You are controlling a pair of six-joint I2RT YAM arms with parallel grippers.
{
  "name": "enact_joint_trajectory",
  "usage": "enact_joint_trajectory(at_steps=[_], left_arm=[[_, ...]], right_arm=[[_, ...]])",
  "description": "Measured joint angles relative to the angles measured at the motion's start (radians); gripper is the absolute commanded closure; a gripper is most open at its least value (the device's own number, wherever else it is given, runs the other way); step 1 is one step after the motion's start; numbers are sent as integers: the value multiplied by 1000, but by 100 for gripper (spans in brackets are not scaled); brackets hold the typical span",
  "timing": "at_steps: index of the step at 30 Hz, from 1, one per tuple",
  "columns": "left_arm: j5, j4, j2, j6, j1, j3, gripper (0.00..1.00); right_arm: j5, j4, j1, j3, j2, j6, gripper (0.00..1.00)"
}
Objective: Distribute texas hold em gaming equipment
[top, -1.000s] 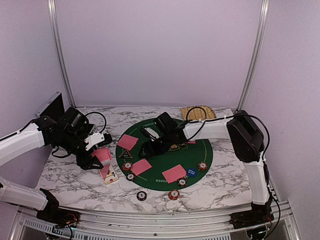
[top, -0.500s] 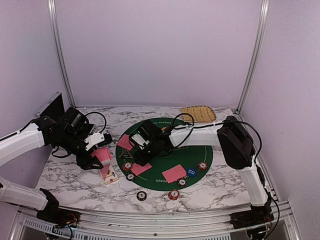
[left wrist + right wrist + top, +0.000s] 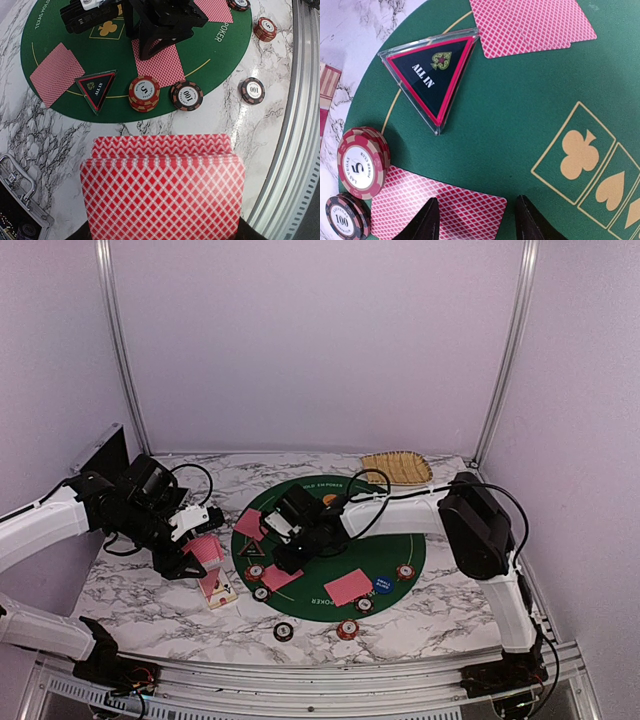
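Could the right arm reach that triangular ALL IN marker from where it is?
Probably yes: the right gripper hovers open just beside the ALL IN marker, over a card, with nothing between them.

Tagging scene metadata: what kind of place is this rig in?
Probably a lab robot cell staged as a poker table: plain lilac walls, aluminium frame posts, a marble-pattern tabletop, a round green Texas Hold'em mat with red-backed cards and chips.

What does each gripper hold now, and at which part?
Left gripper holds the card deck by the edge nearest its wrist camera. Right gripper is open, holding nothing.
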Motion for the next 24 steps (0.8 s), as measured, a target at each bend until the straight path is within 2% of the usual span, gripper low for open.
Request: enact_joint_trajectory(at_steps=[12, 17, 21, 24], left_arm=[[0, 0, 0, 0, 0, 0, 100], [0, 0, 0, 0, 0, 0, 100], [0, 0, 0, 1, 0, 0, 100], [0, 0, 0, 1, 0, 0, 100]], right_arm=[[-3, -12, 11, -31, -26, 24, 79], [-8, -12, 12, -31, -27, 39, 95], [-14, -12, 12, -31, -29, 51, 100], [-34, -11, 12, -33, -37, 62, 100]])
